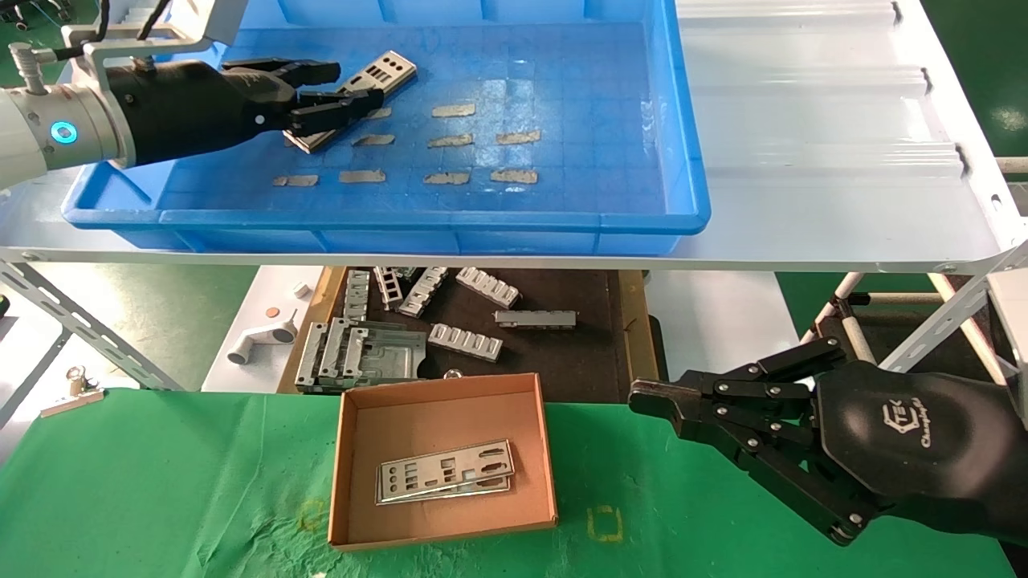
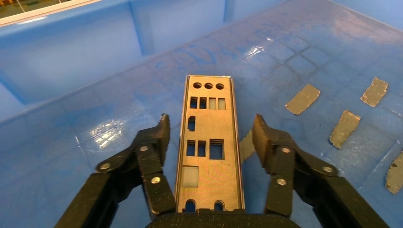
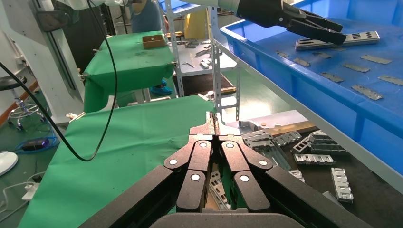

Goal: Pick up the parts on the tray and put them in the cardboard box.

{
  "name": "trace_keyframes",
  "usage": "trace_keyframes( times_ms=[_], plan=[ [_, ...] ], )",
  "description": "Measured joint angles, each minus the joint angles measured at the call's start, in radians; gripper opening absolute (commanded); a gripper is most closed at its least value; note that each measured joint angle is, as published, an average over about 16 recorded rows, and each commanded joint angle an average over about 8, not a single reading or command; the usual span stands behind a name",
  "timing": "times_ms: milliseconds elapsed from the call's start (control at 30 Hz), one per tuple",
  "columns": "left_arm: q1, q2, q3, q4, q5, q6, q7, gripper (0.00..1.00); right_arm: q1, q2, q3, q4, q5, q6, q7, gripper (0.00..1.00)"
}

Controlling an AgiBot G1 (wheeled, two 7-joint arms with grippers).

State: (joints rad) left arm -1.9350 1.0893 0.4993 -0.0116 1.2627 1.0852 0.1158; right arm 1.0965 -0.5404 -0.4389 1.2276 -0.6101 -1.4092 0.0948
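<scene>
One part (image 2: pixel 209 147) is seen lying flat on the tray (image 1: pixel 562 221) floor, straddled lengthwise by the spread-fingered left gripper (image 2: pixel 210 135), while the right gripper (image 1: pixel 642 397), fingers pressed together, is parked beside the cardboard box (image 1: pixel 443 387).

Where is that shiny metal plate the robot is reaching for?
In the head view the metal plate lies in the far left part of the blue tray, between the open fingers of the left gripper, just beyond the grey patches.
</scene>
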Motion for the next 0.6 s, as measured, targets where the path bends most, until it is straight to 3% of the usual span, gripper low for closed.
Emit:
trace_keyframes(
  times_ms=[600],
  plan=[
    [-0.006,0.005,-0.002,0.008,-0.003,-0.043,0.01,0.0,0.0,0.0,0.0,0.0,0.0,0.0,0.0,0.0]
  ],
)
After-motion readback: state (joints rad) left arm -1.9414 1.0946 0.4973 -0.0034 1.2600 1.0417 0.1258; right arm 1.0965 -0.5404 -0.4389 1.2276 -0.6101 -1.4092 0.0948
